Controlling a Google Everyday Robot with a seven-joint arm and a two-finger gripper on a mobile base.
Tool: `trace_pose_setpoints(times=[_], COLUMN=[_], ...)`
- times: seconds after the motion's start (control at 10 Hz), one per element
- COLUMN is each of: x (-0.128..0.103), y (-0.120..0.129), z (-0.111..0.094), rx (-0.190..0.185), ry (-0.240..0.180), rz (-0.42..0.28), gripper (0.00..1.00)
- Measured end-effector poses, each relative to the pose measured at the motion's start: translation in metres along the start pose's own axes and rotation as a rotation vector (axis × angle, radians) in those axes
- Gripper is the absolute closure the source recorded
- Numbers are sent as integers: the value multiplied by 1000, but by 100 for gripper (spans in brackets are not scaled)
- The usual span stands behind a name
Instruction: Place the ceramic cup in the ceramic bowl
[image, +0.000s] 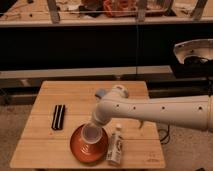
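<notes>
The ceramic bowl (82, 149), wide, shallow and orange-brown, sits on the wooden table near its front edge. The ceramic cup (92, 133), small and pale whitish-grey, is over the bowl's back half with its open mouth towards the camera. My gripper (95, 123) is at the end of the white arm that reaches in from the right, right behind the cup. The arm's wrist hides where gripper and cup meet.
A tall white bottle (116, 145) lies on the table just right of the bowl. A flat black object (59, 116) lies at the left. The wooden table (50, 95) stands before a dark counter. A grey machine (194, 56) is at the right.
</notes>
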Motion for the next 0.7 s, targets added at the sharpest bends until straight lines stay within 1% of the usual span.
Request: trace_pose_setpoints(times=[0.1, 0.2, 0.3, 0.4, 0.6, 0.7], x=[0, 0, 0, 0, 1, 2], y=[1, 1, 1, 2, 2, 2], z=[1, 3, 3, 4, 6, 7], rx=[-1, 0, 0, 0, 4, 5], ry=[-2, -5, -6, -8, -10, -11], rz=[3, 5, 7, 10, 19, 24], gripper=[79, 87, 87, 86, 69, 63])
